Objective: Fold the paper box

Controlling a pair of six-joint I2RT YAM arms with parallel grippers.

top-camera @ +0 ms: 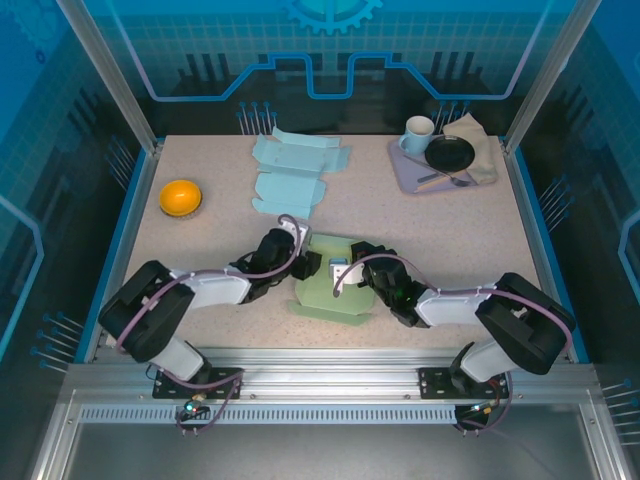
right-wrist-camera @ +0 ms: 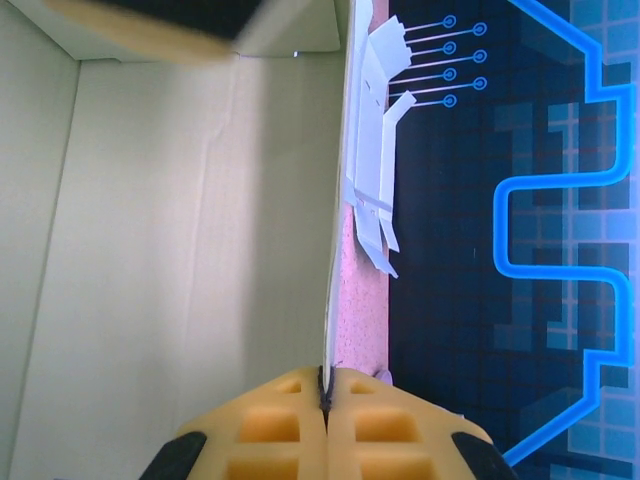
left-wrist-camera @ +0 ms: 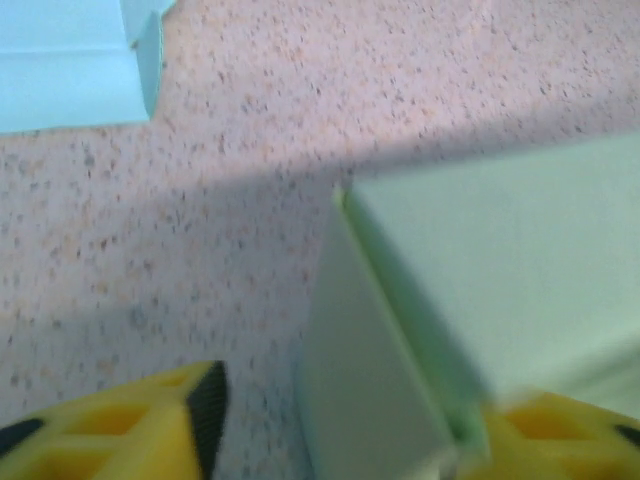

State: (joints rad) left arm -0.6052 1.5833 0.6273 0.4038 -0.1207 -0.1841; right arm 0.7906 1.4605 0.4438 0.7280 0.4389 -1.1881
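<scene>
The pale green paper box [top-camera: 330, 288] lies partly folded near the front middle of the table. My right gripper [top-camera: 347, 272] is shut on the thin edge of one of its panels [right-wrist-camera: 180, 250], and the yellow fingers [right-wrist-camera: 270, 425] meet on that edge at the right gripper [right-wrist-camera: 325, 392]. My left gripper [top-camera: 306, 263] is at the box's left side. Its jaws stand apart around a raised green flap [left-wrist-camera: 370, 390]. The flap lies against the right finger [left-wrist-camera: 560, 435], while the left finger [left-wrist-camera: 130, 430] is clear of it.
Flat light blue box sheets [top-camera: 290, 170] lie at the back middle and show in the wrist views [left-wrist-camera: 70, 60] [right-wrist-camera: 375, 170]. An orange bowl [top-camera: 181, 196] sits at the left. A tray [top-camera: 405, 170] with a mug [top-camera: 419, 131], black plate [top-camera: 450, 153] and cloth is at the back right.
</scene>
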